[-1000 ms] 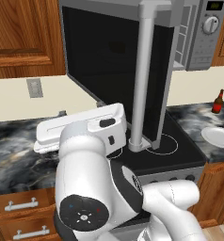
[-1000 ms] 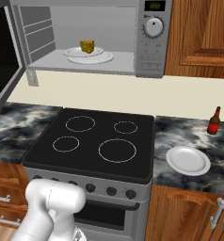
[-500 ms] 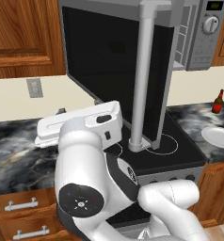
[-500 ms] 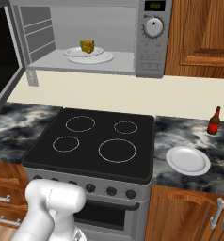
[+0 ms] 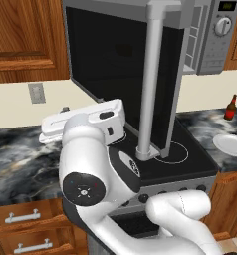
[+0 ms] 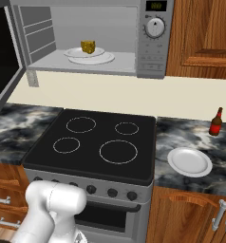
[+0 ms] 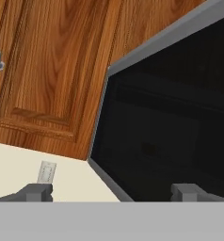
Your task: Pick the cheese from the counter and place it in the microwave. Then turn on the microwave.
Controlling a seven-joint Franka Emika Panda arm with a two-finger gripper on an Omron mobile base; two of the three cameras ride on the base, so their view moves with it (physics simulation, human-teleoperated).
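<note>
Sitting on a small white plate [image 6: 89,55] inside the microwave [image 6: 93,38], the cheese [image 6: 88,46] is a small yellow chunk near the middle of the lit cavity, seen from the right base view. The microwave door [image 5: 123,74] stands swung wide open, its dark glass facing the left base camera, with the long silver bar handle [image 5: 151,82] running down its front edge.

The end effector [image 7: 113,192] is spread wide and holds nothing; in the hand view its two dark fingertips [image 7: 37,192] sit far apart at the bottom, one before the cream wall, the other before the dark door glass. It points at the outer face of the open door, so the cheese lies beyond that door, well apart from the fingers.

On the tabletop [image 6: 191,137] at about 3 o'clock from the black stovetop [image 6: 93,144], a larger white plate [image 6: 189,161] rests near a brown bottle [image 6: 215,122].
</note>
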